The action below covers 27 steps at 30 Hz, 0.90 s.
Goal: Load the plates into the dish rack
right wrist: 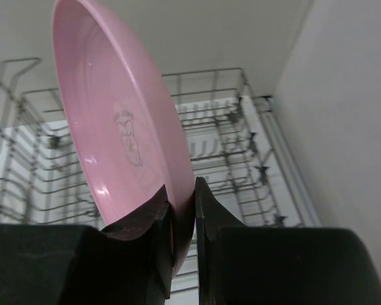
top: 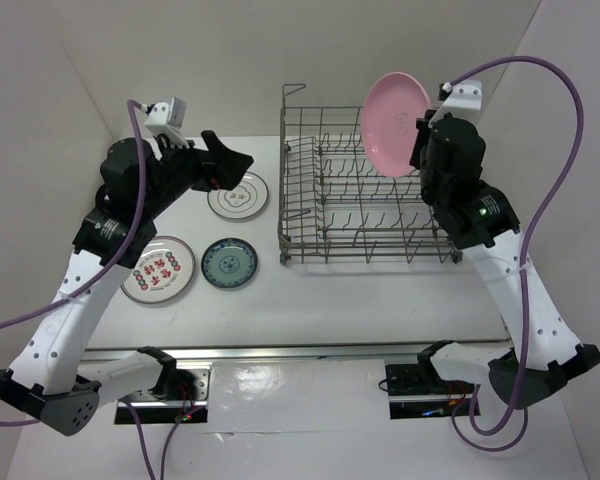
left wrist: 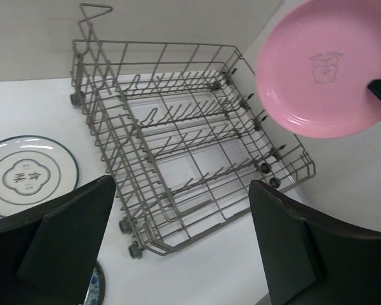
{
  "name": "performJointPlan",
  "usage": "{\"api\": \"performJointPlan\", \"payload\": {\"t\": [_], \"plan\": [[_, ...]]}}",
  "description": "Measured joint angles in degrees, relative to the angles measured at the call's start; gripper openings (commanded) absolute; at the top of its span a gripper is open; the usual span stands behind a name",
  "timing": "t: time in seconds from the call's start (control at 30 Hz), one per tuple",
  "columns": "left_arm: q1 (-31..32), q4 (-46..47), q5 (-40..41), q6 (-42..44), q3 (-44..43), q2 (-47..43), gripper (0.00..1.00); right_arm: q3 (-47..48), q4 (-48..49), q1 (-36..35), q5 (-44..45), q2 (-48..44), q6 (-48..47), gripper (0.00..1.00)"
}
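While right arm reaches up in top view, right gripper holds pink plate on edge above far-right tines of dish rack; left arm bent, left gripper over dark-rimmed plate, w/ red-patterned plate & teal plate nearer on table. Left wrist: jaws wide apart, rack ahead. Right wrist: jaws pinch pink plate's rim

The dark-rimmed white plate carries two dark characters at its centre, too small to read; the pink plate bears a faint stamp, also illegible.
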State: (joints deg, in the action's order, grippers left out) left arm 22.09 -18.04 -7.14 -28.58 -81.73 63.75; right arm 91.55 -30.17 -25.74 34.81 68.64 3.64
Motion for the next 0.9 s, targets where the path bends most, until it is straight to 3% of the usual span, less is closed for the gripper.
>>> {"api": "performJointPlan", "payload": {"t": [0.17,0.47,0.73,0.9], "plan": [[-3.4,-3.0,-0.6,0.0,-3.7,1.8,1.0,-1.1,-0.1,3.3,7.3,1.5,-4.3,0.0],[-8.9,-4.6,-3.1,0.2,-4.6,5.4,1.0,-5.0,0.4,20.5,2.5,2.4,-9.6,0.0],[-12.4,-4.3,-7.6,0.1,-4.5,6.8,1.0,-14.8,4.2,20.7,-1.1,2.3,-16.0,0.0],[-13.4,-4.2,-8.6,0.1,-4.5,7.2,1.0,-15.7,6.2,21.0,-1.3,2.9,-18.2,0.0]]}}
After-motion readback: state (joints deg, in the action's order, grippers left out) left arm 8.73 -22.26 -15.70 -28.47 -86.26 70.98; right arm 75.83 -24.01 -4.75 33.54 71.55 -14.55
